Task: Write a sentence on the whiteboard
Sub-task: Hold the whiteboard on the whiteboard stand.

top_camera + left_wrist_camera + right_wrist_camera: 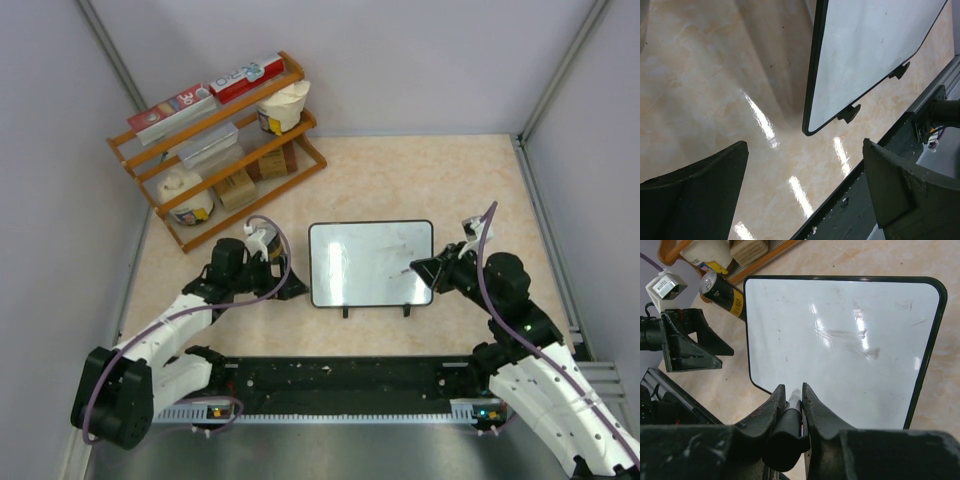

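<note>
The whiteboard (pixel 370 263) stands tilted at the table's centre, white with a thin black frame and two black feet at its near edge. It also shows in the left wrist view (pixel 865 50) and the right wrist view (pixel 840 340). I see no written sentence on it, only faint smears and a few tiny specks. My right gripper (pixel 422 268) (pixel 791 390) is shut on a black marker (pixel 790 420), its pale tip pointing over the board's right half. My left gripper (pixel 290 287) (pixel 805 150) is open and empty beside the board's left near corner.
A wooden rack (pixel 215 140) with boxes and cups stands at the back left. A black rail (pixel 340 375) runs along the near edge between the arm bases. Grey walls close in the table on three sides.
</note>
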Motion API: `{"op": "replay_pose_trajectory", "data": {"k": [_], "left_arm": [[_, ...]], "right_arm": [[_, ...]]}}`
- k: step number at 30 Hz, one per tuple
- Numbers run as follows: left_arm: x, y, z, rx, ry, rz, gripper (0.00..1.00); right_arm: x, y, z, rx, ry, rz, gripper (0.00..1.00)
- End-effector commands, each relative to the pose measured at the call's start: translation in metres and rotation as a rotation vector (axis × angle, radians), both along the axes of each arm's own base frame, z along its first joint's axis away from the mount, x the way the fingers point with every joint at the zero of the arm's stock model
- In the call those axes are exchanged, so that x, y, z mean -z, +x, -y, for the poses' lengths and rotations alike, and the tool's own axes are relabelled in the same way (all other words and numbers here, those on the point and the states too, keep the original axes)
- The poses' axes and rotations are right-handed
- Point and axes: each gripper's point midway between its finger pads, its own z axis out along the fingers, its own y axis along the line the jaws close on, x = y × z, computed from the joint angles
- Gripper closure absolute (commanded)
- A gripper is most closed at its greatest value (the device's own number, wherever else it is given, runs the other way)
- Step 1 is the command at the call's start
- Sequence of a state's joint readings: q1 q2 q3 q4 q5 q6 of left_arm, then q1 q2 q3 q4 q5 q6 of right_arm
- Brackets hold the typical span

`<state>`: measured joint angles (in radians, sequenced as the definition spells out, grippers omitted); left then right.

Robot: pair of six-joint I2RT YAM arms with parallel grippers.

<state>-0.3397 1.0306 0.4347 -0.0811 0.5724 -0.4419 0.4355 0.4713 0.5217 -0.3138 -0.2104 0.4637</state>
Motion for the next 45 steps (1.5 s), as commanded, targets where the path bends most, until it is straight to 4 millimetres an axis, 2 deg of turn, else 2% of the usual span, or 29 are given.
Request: {"op": "replay_pose_trajectory", "data": {"k": [1,9,11,20,25,36,45], "left_arm": [[-0.010,0.004,0.001,0.015,-0.023,0.074,0.01],[-0.010,0.006,0.004,0.026,-0.041,0.061,0.01],[-0.016,0.011,0.007,0.032,-0.064,0.096,0.01],[-0.018,0.025,0.012,0.047,-0.071,0.150,0.01],[-0.032,0.033,0.027,0.127,-0.148,0.225,0.01],[-0.031,0.051,0.052,0.273,-0.241,0.253,0.04],[-0.022,0.052,0.052,0.267,-0.237,0.256,0.07]], "right_arm": [[-0.012,0.002,-0.005,-0.023,0.022,0.055,1.00],[-0.016,0.003,-0.007,-0.026,0.026,0.065,1.00],[-0.014,0.004,-0.007,-0.027,0.024,0.056,1.00],[-0.015,0.007,-0.011,-0.035,0.032,0.053,1.00],[-0.015,0.009,-0.010,-0.032,0.024,0.059,1.00],[-0.024,0.010,-0.012,-0.037,0.031,0.080,1.00],[-0.021,0.011,-0.012,-0.037,0.028,0.069,1.00]]}}
